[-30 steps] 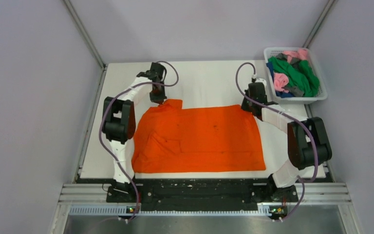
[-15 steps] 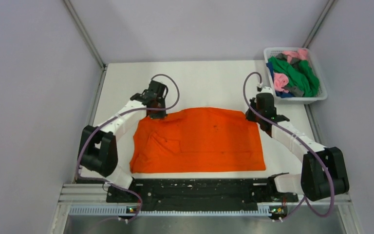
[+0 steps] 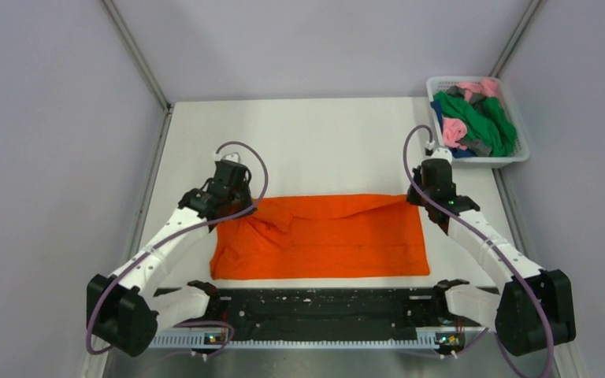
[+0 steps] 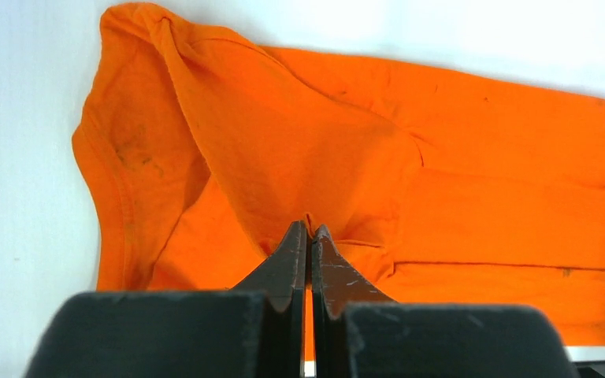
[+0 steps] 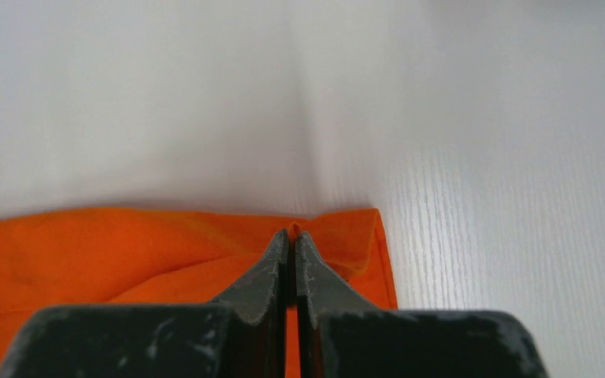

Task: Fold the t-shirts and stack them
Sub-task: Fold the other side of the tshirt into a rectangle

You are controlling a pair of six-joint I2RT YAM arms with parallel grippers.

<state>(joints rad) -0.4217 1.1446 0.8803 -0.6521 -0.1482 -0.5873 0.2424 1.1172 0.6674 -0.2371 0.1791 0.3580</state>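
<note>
An orange t-shirt [image 3: 339, 240] lies as a wide band across the near half of the white table [image 3: 323, 142]; the left gripper [image 3: 235, 201] sits at its far left corner, where the cloth bunches; the right gripper [image 3: 428, 198] sits at its far right corner; a white basket [image 3: 480, 163] at the table's far right holds crumpled t-shirts [image 3: 480, 122], green, pink, grey and blue.

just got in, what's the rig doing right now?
Both arms are folding the orange t-shirt on the table. The left end effector and the right end effector are each shut on its far edge, one at each end, holding it partway over the rest. The fold is not yet laid flat. More shirts, green and pink among them, sit bunched in the basket at the far right.
</note>
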